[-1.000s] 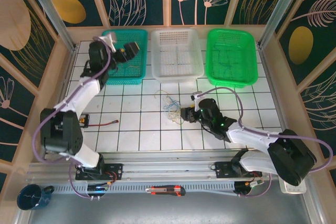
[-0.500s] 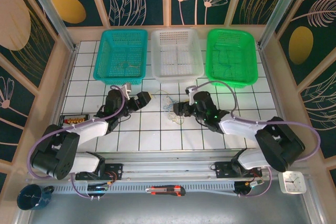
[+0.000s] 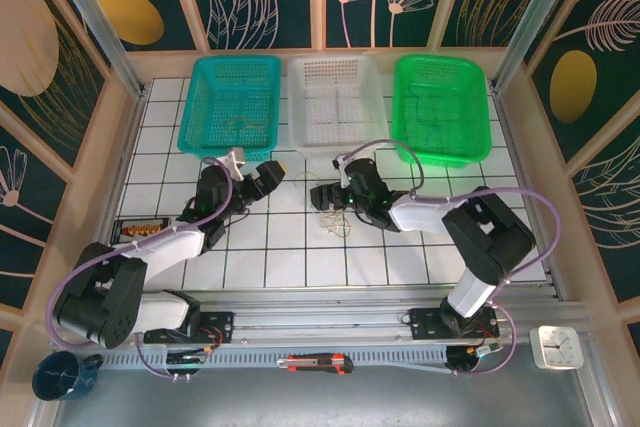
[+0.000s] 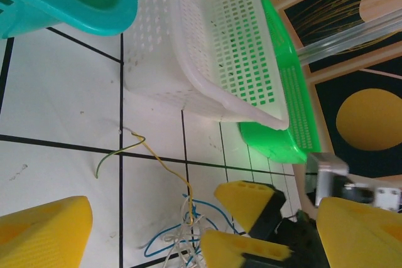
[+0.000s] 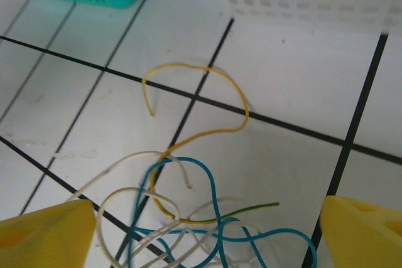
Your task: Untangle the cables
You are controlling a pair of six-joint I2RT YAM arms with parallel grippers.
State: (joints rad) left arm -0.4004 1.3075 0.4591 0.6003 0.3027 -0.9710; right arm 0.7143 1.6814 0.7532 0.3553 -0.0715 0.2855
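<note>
The cables (image 3: 337, 223) lie in a loose tangle of blue, whitish and yellow-green cords on the white tiled table. In the right wrist view the blue cord (image 5: 213, 186), white cord (image 5: 125, 200) and yellow cord (image 5: 196, 135) cross one another just ahead of my right gripper (image 5: 204, 233), which is open with nothing between its fingers. From above, the right gripper (image 3: 322, 196) hovers at the tangle's upper left. My left gripper (image 3: 270, 175) is open too, a tile to the left, facing the tangle. In the left wrist view, the cables (image 4: 179, 233) lie beside the right gripper's yellow fingers (image 4: 248, 199).
Three baskets stand along the back: teal (image 3: 228, 154), white (image 3: 335, 146) and green (image 3: 440, 159). A small black and orange object (image 3: 140, 230) lies at the left edge. A box cutter (image 3: 315, 362), a blue cup (image 3: 60, 375) and a clock (image 3: 555, 347) sit below the rail.
My left arm swung down from over the teal basket to hover beside the tangle. My right gripper slid left and back over the cables while its jaws opened wider.
</note>
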